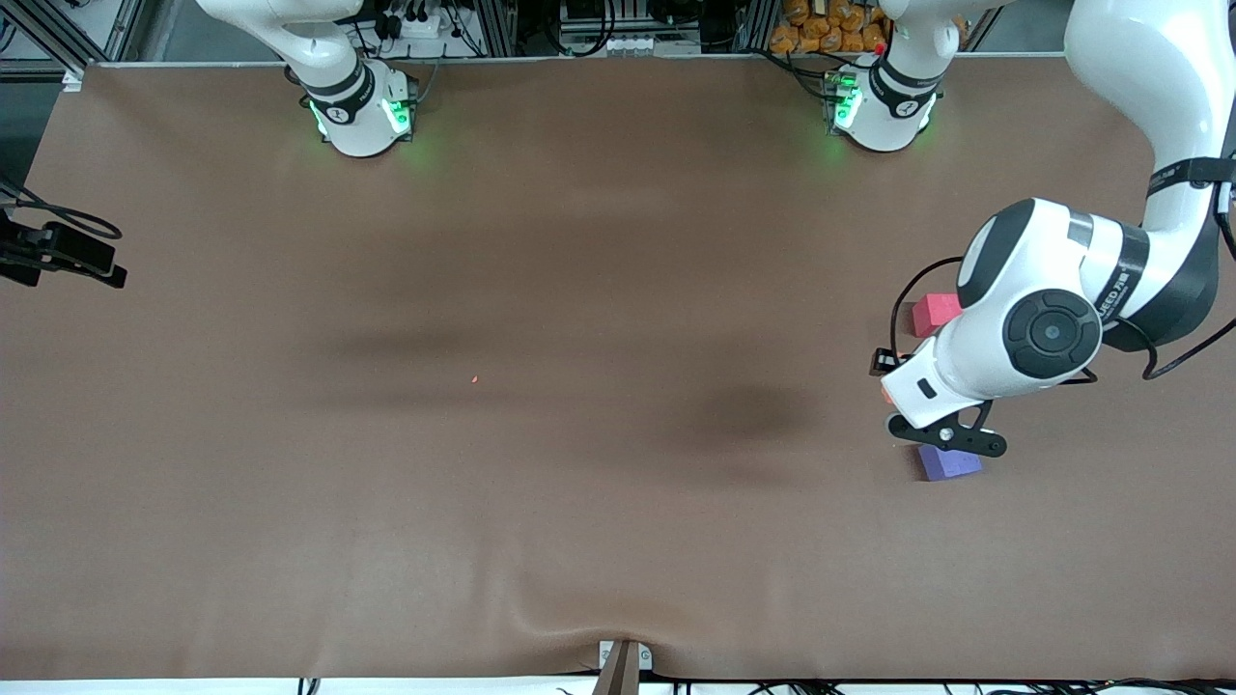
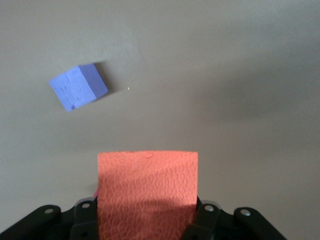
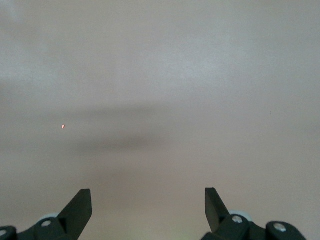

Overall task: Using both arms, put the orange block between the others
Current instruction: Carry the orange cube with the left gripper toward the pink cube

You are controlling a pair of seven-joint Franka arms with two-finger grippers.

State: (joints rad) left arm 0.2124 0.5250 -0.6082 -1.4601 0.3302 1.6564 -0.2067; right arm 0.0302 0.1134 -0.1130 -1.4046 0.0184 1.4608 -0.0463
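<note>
My left gripper [image 2: 147, 212] is shut on the orange block [image 2: 147, 185], which fills the space between its fingers. In the front view only a sliver of that block [image 1: 886, 394] shows under the left arm's white wrist, over the gap between the two other cubes. The red-pink cube [image 1: 935, 314] lies on the table farther from the front camera. The purple-blue cube [image 1: 949, 463] lies nearer to it, and also shows in the left wrist view [image 2: 78, 87]. My right gripper [image 3: 148, 192] is open over bare table, with nothing between its fingers.
The brown table mat [image 1: 579, 290] stretches toward the right arm's end. A tiny red speck [image 1: 475, 378] lies on it near the middle. The black device with cables [image 1: 60, 253] at the right arm's end is my right gripper, high above the table.
</note>
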